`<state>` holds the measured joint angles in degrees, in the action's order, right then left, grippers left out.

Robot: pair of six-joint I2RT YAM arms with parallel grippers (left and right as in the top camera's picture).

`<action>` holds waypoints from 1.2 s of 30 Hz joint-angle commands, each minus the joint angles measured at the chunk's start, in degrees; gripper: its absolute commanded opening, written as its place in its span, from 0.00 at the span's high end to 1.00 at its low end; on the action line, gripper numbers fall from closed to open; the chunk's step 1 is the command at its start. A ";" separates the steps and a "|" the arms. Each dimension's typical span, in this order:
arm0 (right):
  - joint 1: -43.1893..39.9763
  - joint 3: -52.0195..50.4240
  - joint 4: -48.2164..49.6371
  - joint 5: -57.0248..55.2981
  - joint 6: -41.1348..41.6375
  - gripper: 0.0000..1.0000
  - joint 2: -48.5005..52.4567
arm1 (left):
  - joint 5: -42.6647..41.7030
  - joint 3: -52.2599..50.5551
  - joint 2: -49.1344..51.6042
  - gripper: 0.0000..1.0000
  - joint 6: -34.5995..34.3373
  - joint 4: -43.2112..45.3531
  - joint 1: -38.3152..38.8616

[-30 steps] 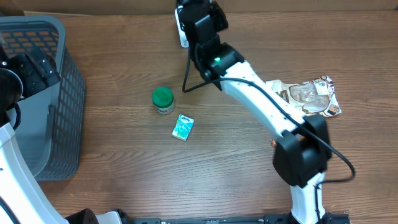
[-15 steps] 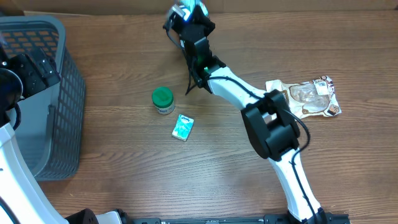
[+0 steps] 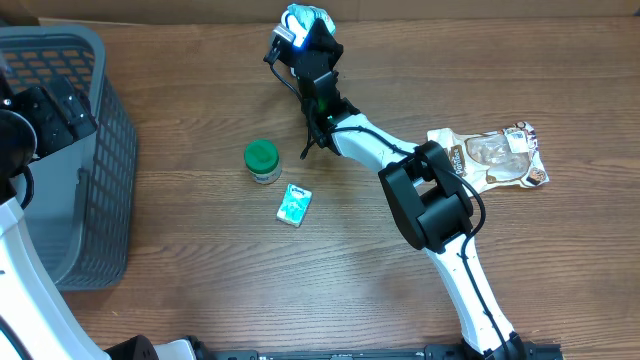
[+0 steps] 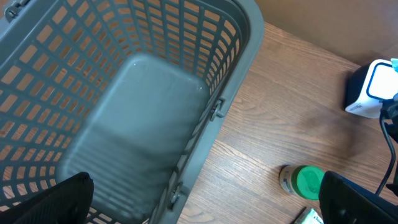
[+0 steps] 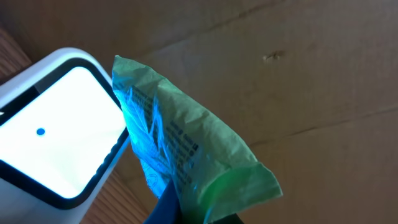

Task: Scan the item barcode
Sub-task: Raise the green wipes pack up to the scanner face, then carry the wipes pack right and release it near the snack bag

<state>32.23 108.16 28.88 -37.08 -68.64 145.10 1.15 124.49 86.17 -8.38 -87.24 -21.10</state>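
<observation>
far left: a grey plastic basket (image 3: 95, 150) stands on the wooden table (image 3: 200, 290); its slatted walls and bare floor show in the left wrist view. the left gripper (image 3: 58, 108) hangs over the basket's right side, jaws spread as wide as they go, with nothing between them.

left of centre: a small jar with a green lid (image 3: 262, 160) stands upright on the table. a small teal box (image 3: 294, 204) lies flat just beside it, toward the near edge, not touching.

centre, far edge: a white barcode scanner (image 5: 53, 146) sits by the cardboard wall (image 5: 298, 74), its window lit white with one blue dot. the right gripper (image 3: 308, 40) is raised here, jaws closed tight on a green packet (image 5: 180, 155). the packet is off the table and tilted, its printed face turned to the scanner window and lit blue. its edge overlaps the scanner's corner in the right wrist view; contact cannot be told.

right: a brown snack pouch with a clear window (image 3: 495, 155) lies flat on the table, well apart from the other items.
</observation>
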 commanded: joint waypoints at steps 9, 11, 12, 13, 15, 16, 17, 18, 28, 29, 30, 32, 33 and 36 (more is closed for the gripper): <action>2.10 1.40 0.61 -11.41 5.18 0.96 -3.69 | 0.35 0.39 0.07 0.00 0.90 0.22 -0.24; 3.10 1.42 0.24 -12.35 7.17 0.96 -5.90 | 0.35 0.39 0.07 0.01 0.90 0.22 -0.26; 3.58 1.42 -0.72 -12.37 7.37 0.96 -6.97 | 0.35 0.39 0.07 0.00 0.90 0.20 -0.24; 4.20 1.42 -2.54 -12.11 7.67 0.96 -8.28 | 0.35 0.39 0.07 0.01 0.90 0.22 -0.24; 5.42 1.42 -8.00 -10.82 10.34 0.96 -11.13 | 0.35 0.39 0.07 0.00 0.90 0.22 -0.24; 5.99 1.42 -11.39 -10.10 12.83 0.96 -12.76 | 0.35 0.39 0.07 0.01 0.90 0.22 -0.24; 6.43 1.42 -14.62 -9.27 15.45 0.96 -14.23 | 0.35 0.39 0.07 0.00 0.90 0.22 -0.24; 6.84 1.42 -19.06 -7.80 18.80 0.96 -16.09 | 0.35 0.39 0.07 0.00 0.90 0.20 -0.26; 8.09 1.42 -59.95 15.74 62.07 0.96 -37.07 | 0.35 0.39 0.07 0.01 0.90 0.22 -0.26; 7.85 1.42 -64.13 17.70 66.62 0.96 -38.99 | 0.35 0.39 0.07 0.00 0.90 0.22 -0.24; 7.52 1.42 -70.40 19.61 72.41 0.96 -41.40 | 0.35 0.39 0.07 0.00 0.90 0.22 -0.24; 7.15 1.42 -79.36 20.41 79.82 0.96 -44.37 | 0.35 0.39 0.07 0.00 0.90 0.20 -0.24; 6.54 1.42 -88.78 20.35 85.64 0.96 -46.60 | 0.35 0.39 0.07 0.01 0.90 0.20 -0.24; 4.52 1.40 -101.55 20.26 93.29 0.96 -47.58 | 0.35 0.39 0.07 0.01 0.90 0.20 -0.24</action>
<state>39.27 109.36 -64.16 -19.33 5.96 99.13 1.15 124.49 86.17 -8.38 -87.15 -21.10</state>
